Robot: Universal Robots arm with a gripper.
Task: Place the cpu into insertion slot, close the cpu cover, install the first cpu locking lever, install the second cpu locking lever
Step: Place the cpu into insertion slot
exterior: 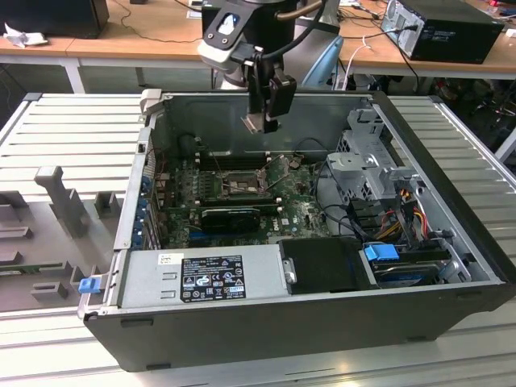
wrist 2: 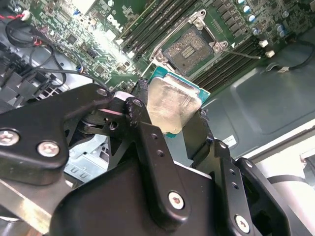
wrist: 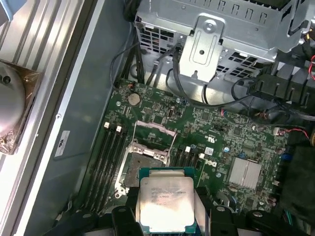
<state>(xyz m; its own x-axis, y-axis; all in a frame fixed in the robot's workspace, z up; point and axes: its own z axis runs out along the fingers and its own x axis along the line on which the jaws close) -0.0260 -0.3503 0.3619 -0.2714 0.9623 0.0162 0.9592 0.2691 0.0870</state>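
Exterior view shows the gripper (exterior: 266, 119) hanging over the open computer case (exterior: 242, 326), at about twelve o'clock from the insertion slot (exterior: 242, 187) and well above the motherboard (exterior: 302, 211). In the second wrist view its two fingers stand wide apart with the cpu (wrist 2: 172, 105) between them, pinching it by two opposite edges, with the silver top turned to the camera. In the first wrist view the slot lies bare with its dark centre exposed, and the cpu cover (wrist: 155, 126) stands lifted just beside it. I judge that the first step is in hand: the chip is carried, not yet seated. The placing calls, I think, for bringing the chip level and square over the slot, corners matched, and for a gentle descent without force.
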